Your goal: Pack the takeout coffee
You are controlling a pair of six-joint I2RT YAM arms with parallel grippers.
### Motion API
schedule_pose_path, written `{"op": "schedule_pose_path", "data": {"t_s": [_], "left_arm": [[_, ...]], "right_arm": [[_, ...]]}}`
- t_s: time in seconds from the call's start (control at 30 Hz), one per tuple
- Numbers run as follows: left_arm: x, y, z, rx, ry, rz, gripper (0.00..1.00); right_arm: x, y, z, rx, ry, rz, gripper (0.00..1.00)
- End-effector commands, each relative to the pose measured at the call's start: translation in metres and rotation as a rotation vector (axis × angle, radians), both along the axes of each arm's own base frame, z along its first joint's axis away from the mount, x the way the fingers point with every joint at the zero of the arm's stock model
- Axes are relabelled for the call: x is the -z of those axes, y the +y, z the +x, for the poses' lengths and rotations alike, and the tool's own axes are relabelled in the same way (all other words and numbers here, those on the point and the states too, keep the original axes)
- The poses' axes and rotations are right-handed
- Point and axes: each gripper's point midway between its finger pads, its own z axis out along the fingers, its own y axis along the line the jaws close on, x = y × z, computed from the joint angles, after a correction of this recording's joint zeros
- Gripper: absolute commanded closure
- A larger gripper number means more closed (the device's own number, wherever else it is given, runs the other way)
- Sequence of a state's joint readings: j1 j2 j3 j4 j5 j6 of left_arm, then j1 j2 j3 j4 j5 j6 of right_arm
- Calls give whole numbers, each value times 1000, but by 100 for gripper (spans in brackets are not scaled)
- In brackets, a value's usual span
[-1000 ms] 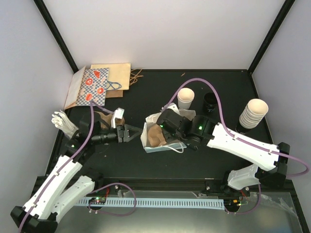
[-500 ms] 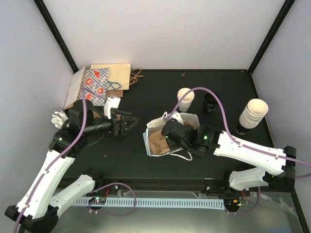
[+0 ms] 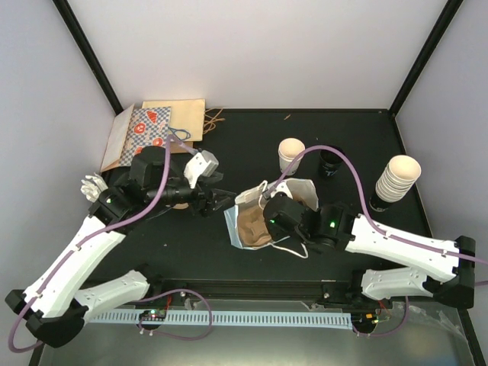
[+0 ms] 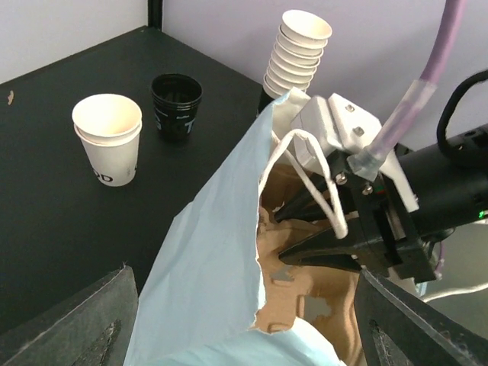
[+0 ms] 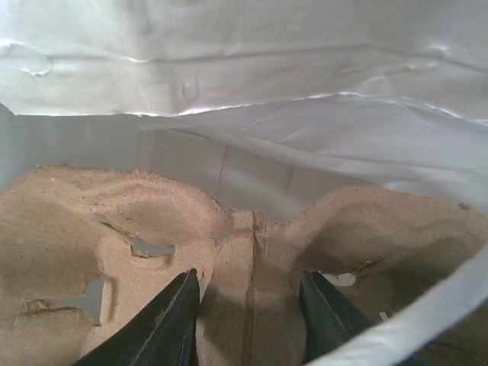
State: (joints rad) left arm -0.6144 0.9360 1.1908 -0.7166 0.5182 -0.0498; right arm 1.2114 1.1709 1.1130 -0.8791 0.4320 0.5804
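Note:
The light blue paper bag (image 3: 244, 200) lies open mid-table with the brown cardboard cup carrier (image 3: 249, 225) inside it. My right gripper (image 3: 264, 223) reaches into the bag and is partly closed around the carrier's central ridge (image 5: 252, 252), one finger on each side (image 5: 177, 320). From the left wrist view its black fingertips (image 4: 293, 258) show inside the bag mouth under a white cord handle (image 4: 320, 191). My left gripper (image 3: 221, 200) is open at the bag's left wall (image 4: 206, 259), pinching nothing. A lidded takeout coffee is out of view. A lidless cream-white paper cup (image 3: 290, 155) stands behind the bag.
A small black cup (image 3: 329, 162) stands right of the white cup, and a tall stack of paper cups (image 3: 398, 179) at the right edge. Patterned and brown paper bags (image 3: 152, 130) lie at the back left, with a white crumpled thing (image 3: 95, 188) near the left arm.
My left gripper opened wide, swung away from the bag, then came back to its left wall. The right arm drew the bag and carrier slightly nearer and to the right.

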Motion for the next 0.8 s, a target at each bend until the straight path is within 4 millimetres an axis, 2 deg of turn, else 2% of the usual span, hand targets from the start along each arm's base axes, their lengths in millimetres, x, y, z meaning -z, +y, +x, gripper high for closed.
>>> {"op": "schedule_pose_path", "data": {"t_s": [0.0, 0.23, 0.43, 0.77], "left_arm": [[1, -6, 1, 24, -101, 92, 20], [12, -24, -4, 78, -169, 232, 20], [11, -36, 4, 67, -185, 299, 21], [17, -61, 15, 110, -145, 358, 35]], "right_arm": [[-6, 2, -1, -23, -28, 36, 63], [-4, 4, -2, -44, -34, 40, 63], [-3, 4, -3, -56, -39, 42, 63], [-5, 1, -5, -72, -51, 58, 63]]}}
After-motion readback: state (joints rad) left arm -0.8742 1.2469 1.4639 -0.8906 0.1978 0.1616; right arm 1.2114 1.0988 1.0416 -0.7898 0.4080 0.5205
